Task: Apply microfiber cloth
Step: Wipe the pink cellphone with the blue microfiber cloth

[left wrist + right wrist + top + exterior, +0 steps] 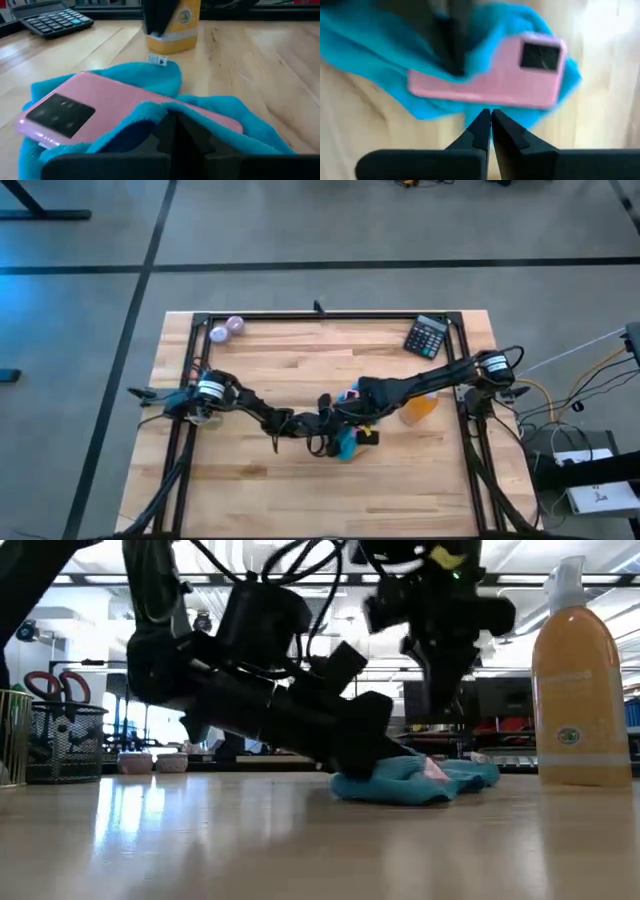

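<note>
One soft teal-blue microfiber cloth (346, 445) lies crumpled just below the centre of the high view, on the pale wooden desk (330, 490). In the low view it sits low and flat right of centre, its long axis running left to right. A single pink slab-shaped phone with a dark camera block (95, 107) lies on the cloth, partly wrapped by a fold. In the left wrist view the phone's length runs from left to right, dipping slightly to the right, with the camera end at the left.

The left pincer (172, 142) reaches in from the left of the high view and is clamped on a fold of the cloth over the phone's near edge. The right pincer (490, 127) hangs over the cloth from the right, its two dark fingers pressed together on nothing, tips close to the phone's edge.

One orange spray bottle with a white nozzle (580, 680) stands upright at the right of the low view. One black calculator (428, 337) lies at the upper right of the desk, and two small pale lilac balls (226, 329) rest at its upper left. A black wire-mesh basket holding red-handled scissors (62, 735) shows at the far left of the low view.
</note>
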`<state>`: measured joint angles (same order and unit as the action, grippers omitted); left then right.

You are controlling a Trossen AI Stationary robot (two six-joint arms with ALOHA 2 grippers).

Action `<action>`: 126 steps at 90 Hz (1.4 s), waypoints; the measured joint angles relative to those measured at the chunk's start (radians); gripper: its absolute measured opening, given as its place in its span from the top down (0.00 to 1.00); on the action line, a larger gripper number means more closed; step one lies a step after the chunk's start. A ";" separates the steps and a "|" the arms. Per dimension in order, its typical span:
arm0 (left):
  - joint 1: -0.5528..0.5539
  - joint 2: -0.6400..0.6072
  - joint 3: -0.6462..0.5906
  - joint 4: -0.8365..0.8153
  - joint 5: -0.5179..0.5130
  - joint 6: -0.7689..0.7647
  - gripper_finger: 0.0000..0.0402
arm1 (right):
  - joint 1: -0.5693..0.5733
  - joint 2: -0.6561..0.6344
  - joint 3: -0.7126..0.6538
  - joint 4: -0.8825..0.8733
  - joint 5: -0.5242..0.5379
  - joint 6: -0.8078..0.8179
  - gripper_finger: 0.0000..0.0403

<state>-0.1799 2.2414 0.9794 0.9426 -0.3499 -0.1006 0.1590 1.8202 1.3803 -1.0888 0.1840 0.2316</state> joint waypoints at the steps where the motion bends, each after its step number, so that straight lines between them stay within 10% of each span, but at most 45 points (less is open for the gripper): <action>1: 0.000 0.001 0.001 -0.005 -0.001 -0.002 1.00 | 0.000 0.000 -0.005 -0.007 0.002 0.003 1.00; 42: 0.003 -0.137 -0.045 -0.554 -0.087 0.087 1.00 | -0.071 0.002 -0.309 0.334 0.015 0.101 1.00; 83: -0.001 -0.488 -0.264 -0.745 -0.044 0.174 1.00 | -0.056 0.038 -0.315 1.005 -0.200 0.065 1.00; 126: -0.010 -0.716 -0.535 -0.599 -0.021 -0.017 1.00 | -0.043 0.068 -0.215 1.054 0.004 0.020 1.00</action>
<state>-0.1898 1.5257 0.4445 0.3433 -0.3706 -0.1173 0.1158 1.8886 1.1648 -0.0353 0.1883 0.2513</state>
